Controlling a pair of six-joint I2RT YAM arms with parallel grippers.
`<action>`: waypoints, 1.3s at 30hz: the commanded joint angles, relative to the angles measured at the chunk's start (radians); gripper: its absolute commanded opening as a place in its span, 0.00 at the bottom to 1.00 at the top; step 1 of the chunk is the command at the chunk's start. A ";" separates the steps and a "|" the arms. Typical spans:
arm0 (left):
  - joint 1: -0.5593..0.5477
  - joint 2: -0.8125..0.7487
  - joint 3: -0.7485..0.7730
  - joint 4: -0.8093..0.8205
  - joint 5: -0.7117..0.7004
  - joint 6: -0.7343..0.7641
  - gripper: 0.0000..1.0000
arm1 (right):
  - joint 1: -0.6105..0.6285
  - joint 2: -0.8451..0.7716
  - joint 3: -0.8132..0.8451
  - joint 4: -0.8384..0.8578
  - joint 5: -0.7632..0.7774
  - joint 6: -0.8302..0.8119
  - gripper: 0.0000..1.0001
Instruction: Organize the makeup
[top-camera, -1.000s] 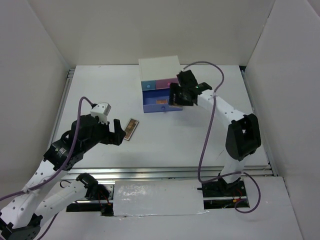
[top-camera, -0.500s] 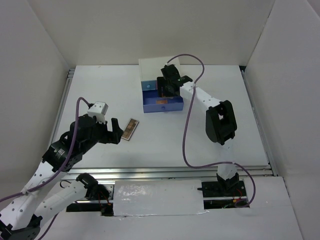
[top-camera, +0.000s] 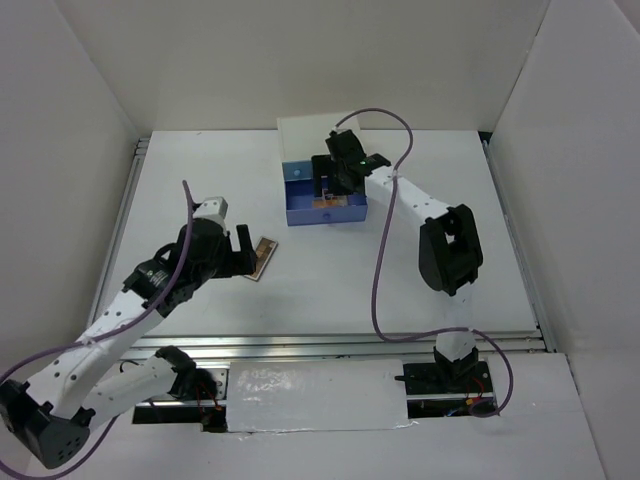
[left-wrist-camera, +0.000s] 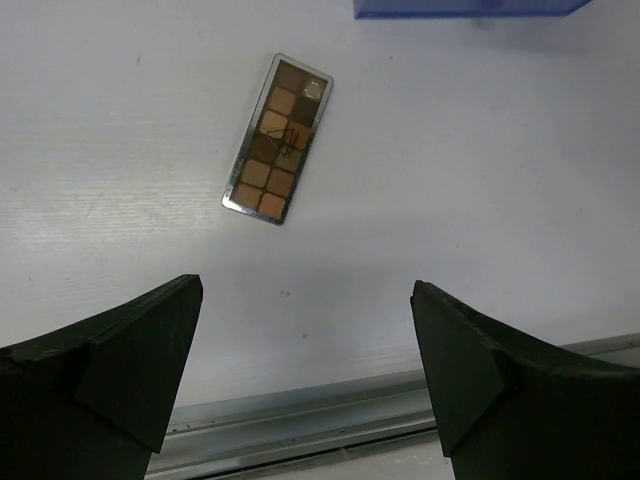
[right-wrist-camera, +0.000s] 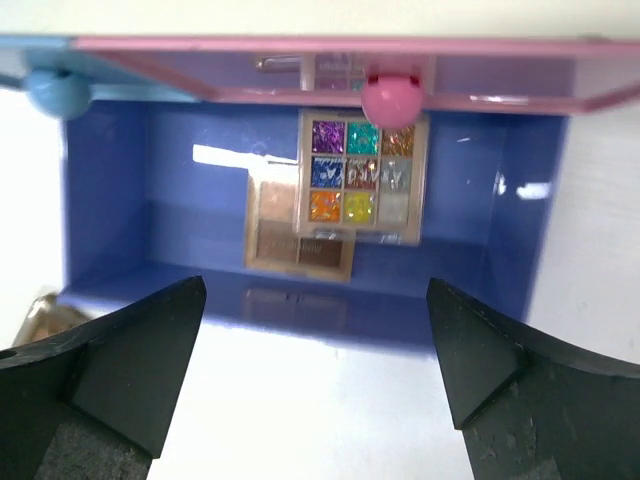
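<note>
White tabletop (top-camera: 200, 180) carries the eyeshadow palette (left-wrist-camera: 277, 138), long axis near-to-far, tilted right.

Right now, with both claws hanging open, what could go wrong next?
The long brown palette lies flat and thin on the table, slanted to the open left gripper; the fingers may just push it. In the open blue drawer, the multicolour palette rests partly on a pinkish palette, so it might slide or crowd out the next piece below the open right gripper.
</note>
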 joint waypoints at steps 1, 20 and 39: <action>0.005 0.104 -0.055 0.172 0.033 -0.109 0.99 | 0.011 -0.180 -0.023 0.014 -0.007 0.021 1.00; 0.106 0.805 0.117 0.336 -0.038 -0.009 0.99 | 0.010 -0.766 -0.661 0.296 -0.542 0.049 1.00; 0.069 0.842 0.100 0.332 0.011 -0.002 0.41 | 0.010 -0.784 -0.660 0.287 -0.507 0.050 1.00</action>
